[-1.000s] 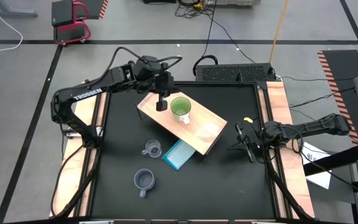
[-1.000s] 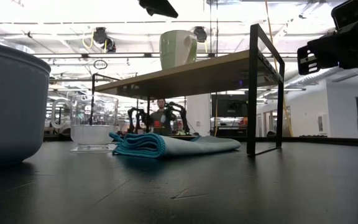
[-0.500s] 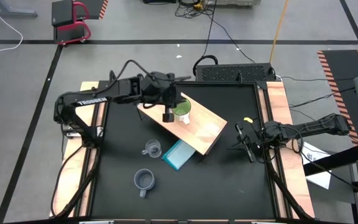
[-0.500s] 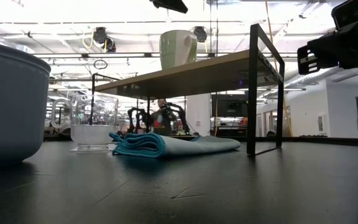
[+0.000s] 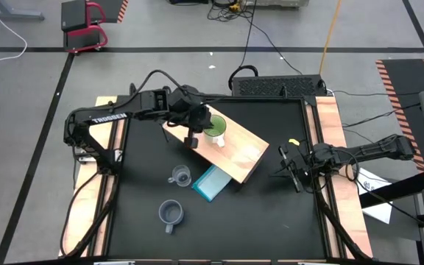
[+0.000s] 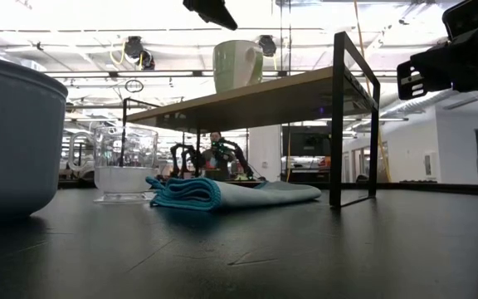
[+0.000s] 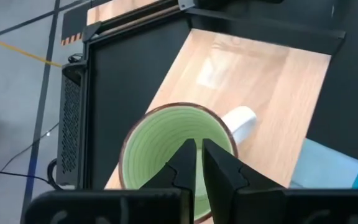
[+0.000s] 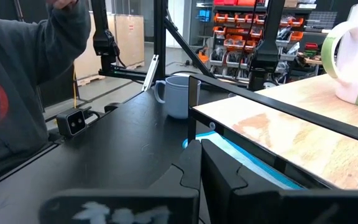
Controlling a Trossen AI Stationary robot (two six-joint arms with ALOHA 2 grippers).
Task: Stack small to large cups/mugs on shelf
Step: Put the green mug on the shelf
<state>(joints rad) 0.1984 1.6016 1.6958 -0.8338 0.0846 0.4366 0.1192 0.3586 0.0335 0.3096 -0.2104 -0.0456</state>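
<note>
So far only the lime-green mug [image 5: 214,130] stands on the shelf [image 5: 245,156], upright near its far end. The left tool [image 5: 191,138] hangs above the mug's near rim, fingers pressed together and holding nothing. The grey-blue mug [image 5: 170,213] and the clear glass cup [image 5: 180,176] sit on the black worktop [image 5: 271,221], well apart from the shelf, so by my judgement two vessels remain to place. The right tool [image 5: 287,168] waits beside the shelf's right end, fingers together. A folded light-blue cloth [image 5: 212,182] lies partly under the shelf. Beyond lies grey floor with cables; a person's sleeve [image 8: 17,87] shows nearby.
</note>
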